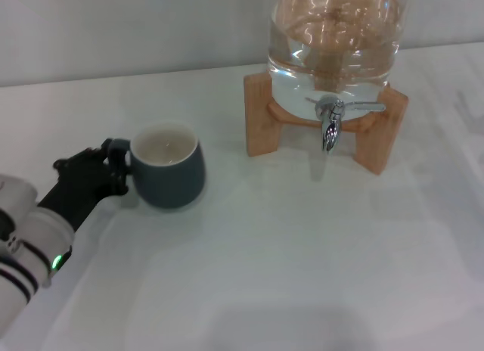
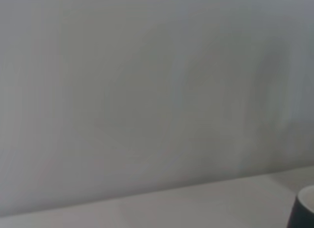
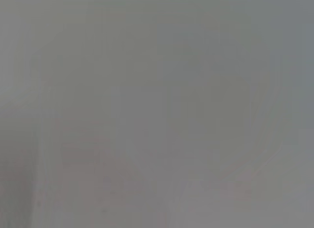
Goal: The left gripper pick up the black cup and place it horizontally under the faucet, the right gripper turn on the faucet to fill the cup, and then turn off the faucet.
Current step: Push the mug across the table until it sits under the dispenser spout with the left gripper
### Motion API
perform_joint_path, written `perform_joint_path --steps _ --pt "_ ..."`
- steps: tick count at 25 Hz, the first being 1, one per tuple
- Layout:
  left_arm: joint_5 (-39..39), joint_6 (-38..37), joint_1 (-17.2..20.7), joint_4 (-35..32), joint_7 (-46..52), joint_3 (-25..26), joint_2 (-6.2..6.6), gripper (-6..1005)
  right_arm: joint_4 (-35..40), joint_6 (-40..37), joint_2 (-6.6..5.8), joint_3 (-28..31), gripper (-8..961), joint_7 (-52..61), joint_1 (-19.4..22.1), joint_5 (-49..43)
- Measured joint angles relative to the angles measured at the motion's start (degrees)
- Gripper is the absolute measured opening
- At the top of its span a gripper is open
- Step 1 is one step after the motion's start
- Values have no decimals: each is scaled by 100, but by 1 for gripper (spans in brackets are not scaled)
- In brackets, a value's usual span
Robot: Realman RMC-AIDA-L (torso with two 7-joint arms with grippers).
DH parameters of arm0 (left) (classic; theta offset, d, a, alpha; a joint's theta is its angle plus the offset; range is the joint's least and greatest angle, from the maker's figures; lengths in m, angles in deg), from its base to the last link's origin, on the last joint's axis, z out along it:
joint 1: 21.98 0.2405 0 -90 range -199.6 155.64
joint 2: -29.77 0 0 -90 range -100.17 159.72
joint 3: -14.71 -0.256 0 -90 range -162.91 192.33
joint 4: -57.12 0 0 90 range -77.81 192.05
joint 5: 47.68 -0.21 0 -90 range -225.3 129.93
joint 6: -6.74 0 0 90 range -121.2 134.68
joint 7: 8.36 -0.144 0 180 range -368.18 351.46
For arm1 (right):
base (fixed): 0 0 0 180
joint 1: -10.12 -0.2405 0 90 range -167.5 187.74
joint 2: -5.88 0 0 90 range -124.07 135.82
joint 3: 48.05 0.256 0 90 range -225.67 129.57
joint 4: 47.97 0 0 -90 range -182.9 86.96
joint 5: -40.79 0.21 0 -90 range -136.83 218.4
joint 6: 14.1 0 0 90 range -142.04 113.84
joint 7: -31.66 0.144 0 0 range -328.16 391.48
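Note:
The black cup (image 1: pixel 168 168) stands upright on the white table (image 1: pixel 287 260), left of the dispenser, its cream inside facing up. Its loop handle points left. My left gripper (image 1: pixel 115 169) is at that handle, touching or nearly touching the cup's left side, with the white arm trailing to the lower left. A sliver of the cup's rim shows in the left wrist view (image 2: pixel 305 208). The faucet (image 1: pixel 331 124) hangs from the glass dispenser (image 1: pixel 333 41), its flat lever pointing right. Nothing stands under the spout. My right gripper is out of view.
The dispenser holds water and rests on a wooden stand (image 1: pixel 261 116) at the back right. A grey wall runs behind the table. The right wrist view shows only a blank grey surface.

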Motion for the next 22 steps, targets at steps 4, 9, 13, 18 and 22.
perform_joint_path --steps 4,9,13,18,22 --pt "-115 52 -294 -3 -3 -56 -1 117 -2 0 0 0 823 0 -18 0" --pt "-330 301 -537 -203 16 -174 -25 117 -2 5 0 -9 823 0 -30 0" --pt "-352 414 -695 -413 11 -505 -25 117 -2 9 0 -23 823 0 -30 0" --pt "-356 538 -888 -453 24 -880 -56 116 -1 23 6 -43 823 0 -58 0" --pt "-356 681 -968 -574 32 -962 -59 116 -1 57 9 -54 823 0 -71 0"
